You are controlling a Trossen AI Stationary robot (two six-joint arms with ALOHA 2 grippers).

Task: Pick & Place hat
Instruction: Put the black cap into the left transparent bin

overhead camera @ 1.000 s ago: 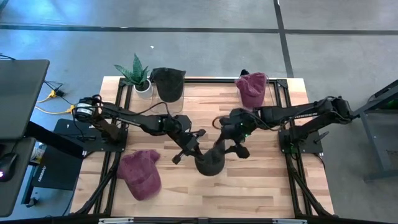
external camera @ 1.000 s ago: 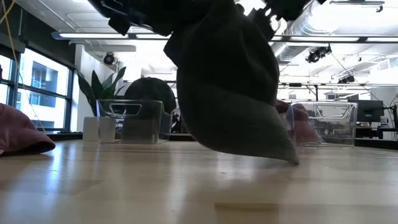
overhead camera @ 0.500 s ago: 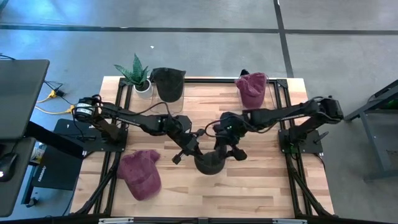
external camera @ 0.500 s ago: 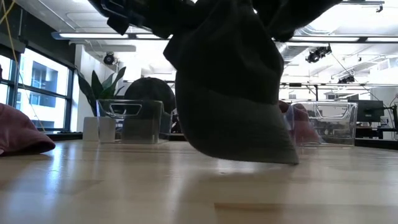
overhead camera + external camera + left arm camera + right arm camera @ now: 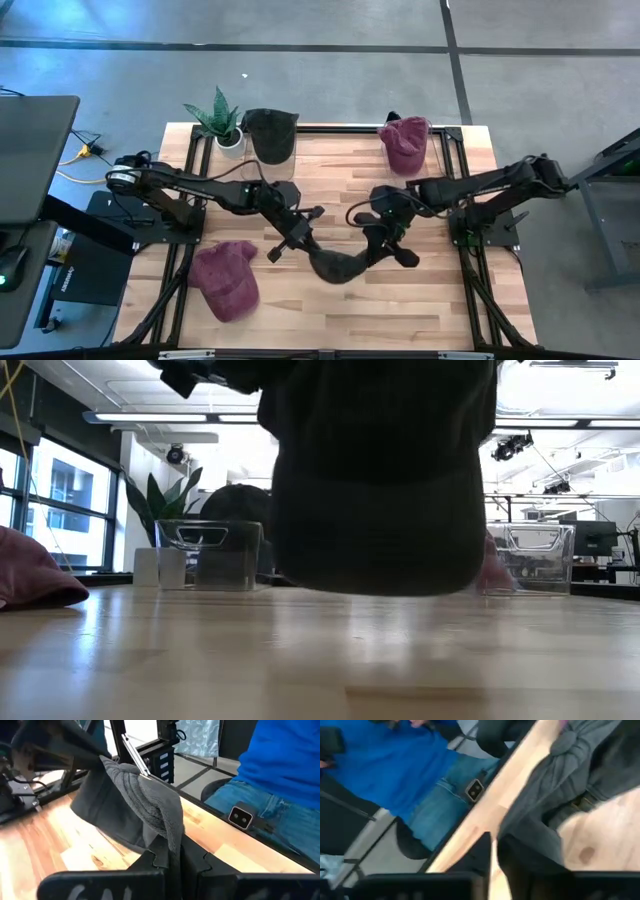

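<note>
In the high view, the dark grey hat (image 5: 335, 264) hangs stretched between both arms over the middle of the wooden tabletop (image 5: 420, 310), slightly below the frame's centre. The left gripper (image 5: 300, 240) pinches the hat's left edge; the right gripper (image 5: 372, 250) meets its right edge. A maroon hat (image 5: 226, 279) lies on the tabletop at lower left. Along the upper edge stand a potted plant (image 5: 218, 118), a clear bin holding a dark hat (image 5: 270, 131), and a clear bin with another maroon hat (image 5: 404, 140).

In the low view, the dark grey hat (image 5: 378, 470) fills the centre of the frame, its lower rim held just off the tabletop (image 5: 320, 660). The maroon hat (image 5: 32, 572) rests at the left edge. Behind it are the plant (image 5: 160, 510) and a clear bin (image 5: 208, 550); a second clear bin (image 5: 535, 555) sits at right.

In the left wrist view, the left gripper (image 5: 172, 855) at the bottom centre is pressed together on a fold of the ribbed grey hat (image 5: 135, 805), which drapes toward the upper left. A person in a blue top and jeans (image 5: 280, 775) sits beyond the tabletop edge at right.

In the right wrist view, the right gripper (image 5: 494, 851) near the bottom centre has its fingers closed nearly together on the grey hat (image 5: 580, 780) fabric, which spreads toward the upper right. The person in blue (image 5: 395, 765) fills the upper left.
</note>
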